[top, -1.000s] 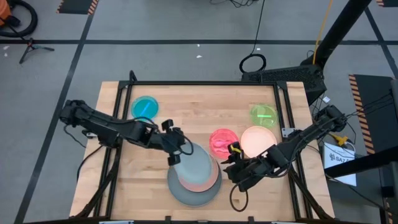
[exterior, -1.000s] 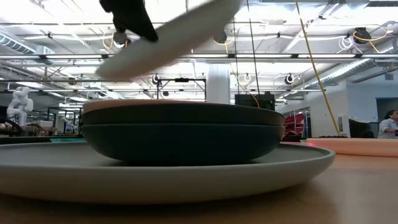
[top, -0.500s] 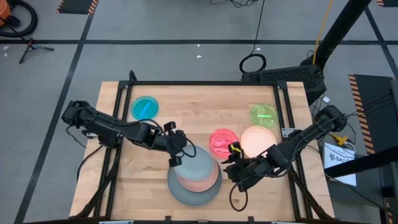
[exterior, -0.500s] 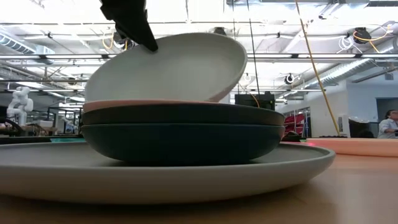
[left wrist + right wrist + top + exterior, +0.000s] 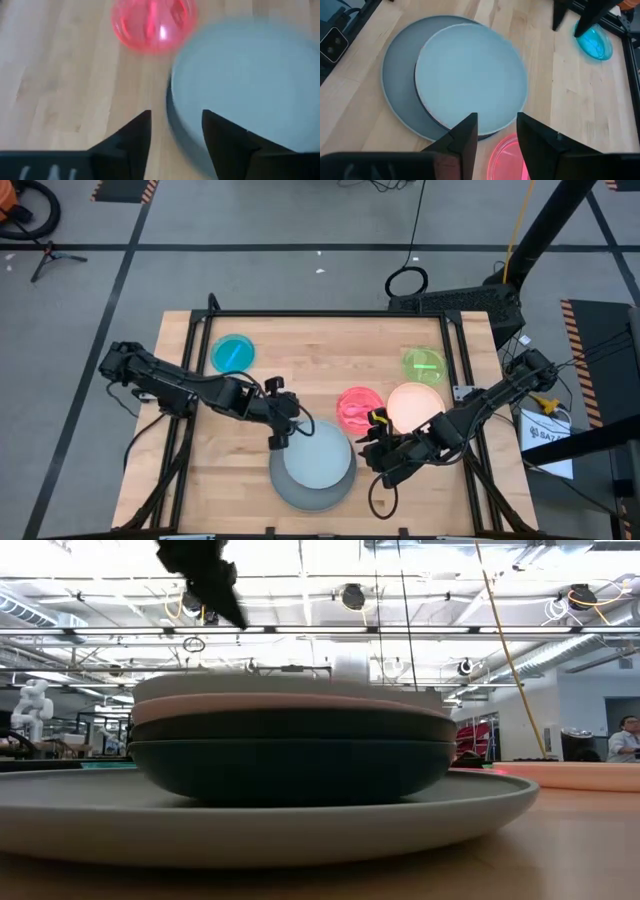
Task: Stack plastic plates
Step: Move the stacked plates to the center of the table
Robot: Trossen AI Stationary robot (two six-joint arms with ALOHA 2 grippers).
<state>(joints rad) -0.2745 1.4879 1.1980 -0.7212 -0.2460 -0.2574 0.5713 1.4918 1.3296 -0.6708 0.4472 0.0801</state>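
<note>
Though stacked, pale blue plate [image 5: 318,457] topmost.

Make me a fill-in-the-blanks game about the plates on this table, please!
The top plate of the stack is pale ____.
The bottom plate is large and ____.
The red-pink plate lies between the stack and the ____ plate.
The left gripper has its fingers ____.

Missing words: blue; grey; peach; open

Navy plates [image 5: 290,755] mostly hidden beneath the pale blue plate [image 5: 318,458]; red-pink plate [image 5: 151,22] blurred.
</note>
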